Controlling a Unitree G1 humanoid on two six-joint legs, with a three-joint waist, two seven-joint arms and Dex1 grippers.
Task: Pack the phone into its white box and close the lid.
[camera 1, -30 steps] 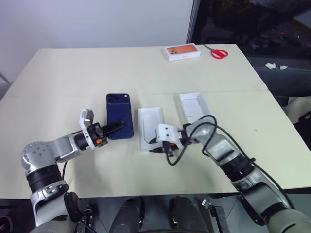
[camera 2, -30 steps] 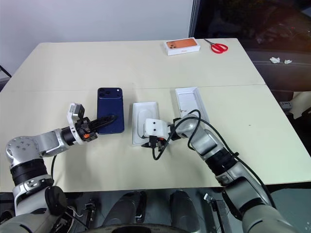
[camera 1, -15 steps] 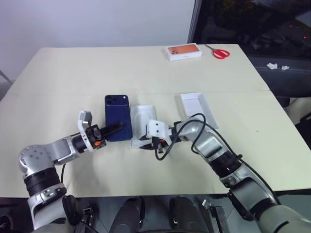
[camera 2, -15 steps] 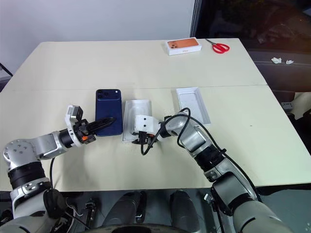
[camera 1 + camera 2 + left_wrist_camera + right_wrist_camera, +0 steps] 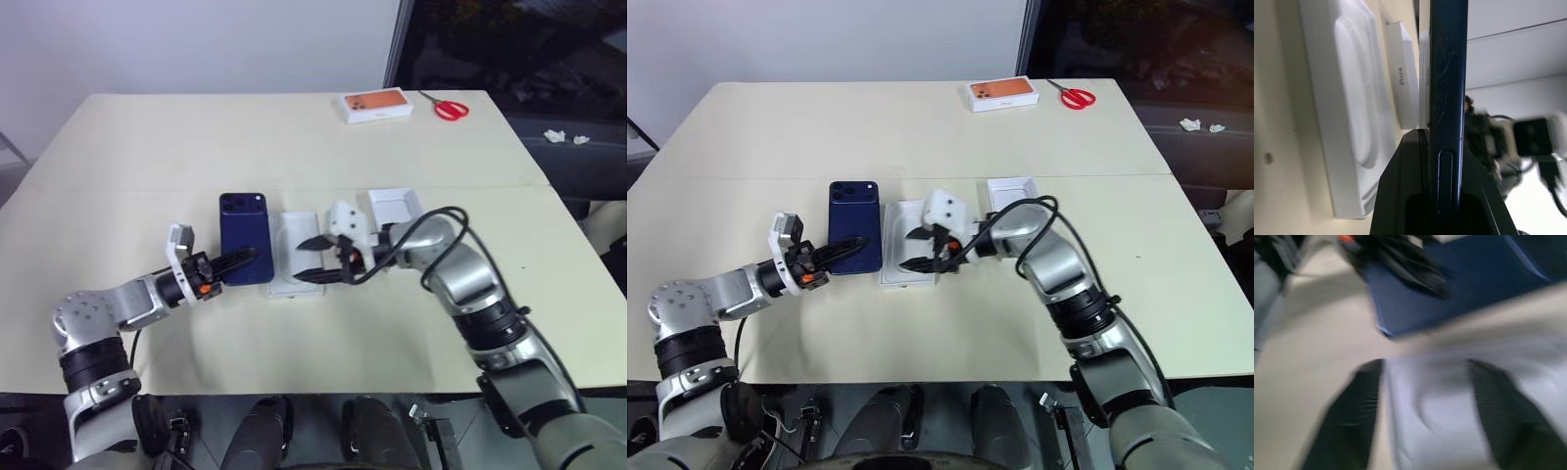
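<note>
The dark navy phone [image 5: 245,235] is held back up above the table, camera cluster at its far corner. My left gripper [image 5: 238,261] is shut on its near edge; the left wrist view shows the phone [image 5: 1448,98] edge-on between the fingers. Beside the phone lies a white insert [image 5: 290,257] with an oval recess. My right gripper [image 5: 312,259] hovers just above it, open, its fingers [image 5: 1352,421] spread with nothing between them. The lid [image 5: 397,204] lies open side up beyond my right wrist, partly hidden by it.
An orange-topped white box [image 5: 375,104] and red scissors [image 5: 449,106] sit at the table's far right edge. The tan table [image 5: 176,147] has a seam running across its middle.
My right gripper slid the white insert closer to the phone, then let go, opened and rose above it. The left gripper still holds the phone in place.
</note>
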